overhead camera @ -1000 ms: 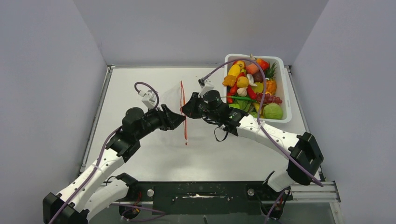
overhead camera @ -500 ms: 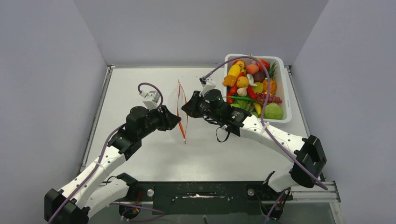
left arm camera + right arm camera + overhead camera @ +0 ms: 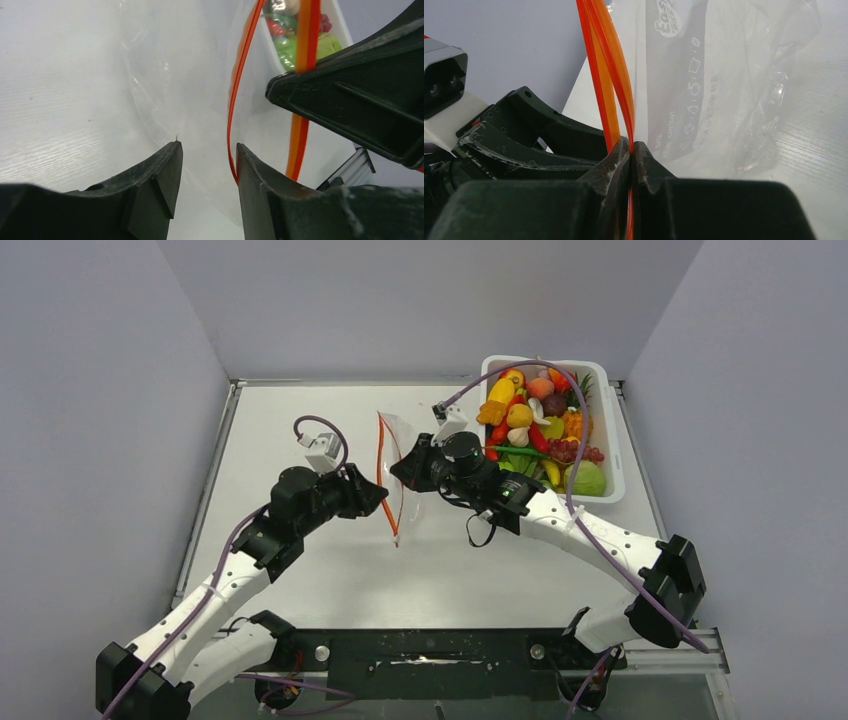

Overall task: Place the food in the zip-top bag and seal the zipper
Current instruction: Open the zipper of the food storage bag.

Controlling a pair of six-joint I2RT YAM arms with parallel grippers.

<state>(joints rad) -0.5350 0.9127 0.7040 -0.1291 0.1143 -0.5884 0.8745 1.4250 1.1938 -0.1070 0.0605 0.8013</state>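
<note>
The zip-top bag (image 3: 406,436) hangs upright at mid table between my two grippers, its mouth parted. The red-orange zipper (image 3: 381,472) shows as two strips spread apart. My right gripper (image 3: 402,473) is shut on one zipper strip (image 3: 616,75), with the clear pouch (image 3: 724,90) hanging behind it. My left gripper (image 3: 379,499) is open. In its wrist view the other strip (image 3: 239,80) runs down beside the inner face of its right finger (image 3: 260,185), with clear film between the jaws. The food (image 3: 540,430) lies heaped in the white tub.
The white tub (image 3: 613,430) stands at the back right, within the right arm's reach, and shows through the bag in the left wrist view (image 3: 345,30). Grey walls close off the table on three sides. Purple cables loop over both arms.
The single straight zipper line has split into two strips, so the bag's mouth has opened. My left gripper has drawn back a little to the left. The right gripper has kept its hold.
</note>
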